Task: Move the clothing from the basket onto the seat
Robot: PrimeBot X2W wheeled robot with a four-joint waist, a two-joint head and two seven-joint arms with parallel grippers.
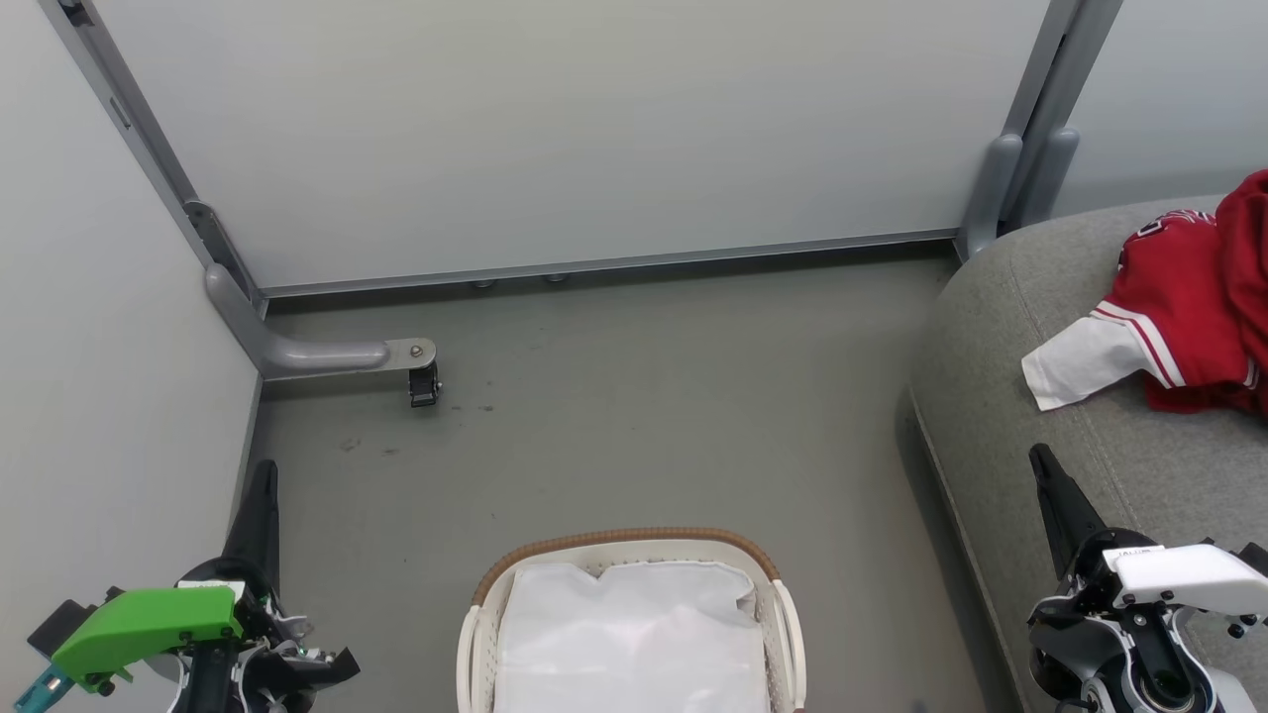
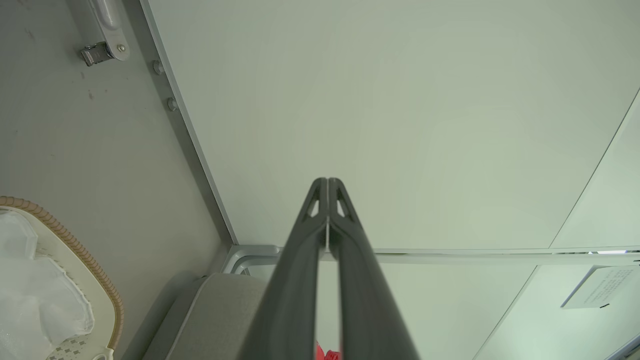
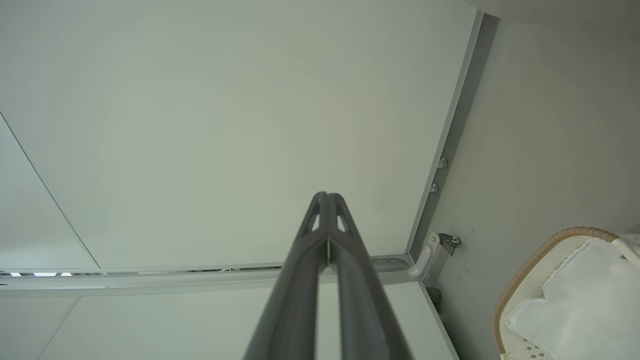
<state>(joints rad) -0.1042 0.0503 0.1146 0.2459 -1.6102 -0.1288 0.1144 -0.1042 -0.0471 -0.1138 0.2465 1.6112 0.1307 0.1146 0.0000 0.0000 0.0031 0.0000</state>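
All the red clothing point(image 1: 1194, 307) visible lies heaped on the seat point(image 1: 1020, 327), right of the basket point(image 1: 624, 543), whose white liner point(image 1: 634, 634) looks bare, so the task appears done. Either side of the basket, left fingers point(image 1: 258, 525) and right fingers point(image 1: 1062, 505) are pressed together, holding nothing, seemingly parked.

The left hand point(image 1: 264, 477) and the right hand point(image 1: 1042, 463) sit low at either side in the head view, each pointing up, its long dark fingers point(image 2: 300, 280) pressed together and holding nothing.
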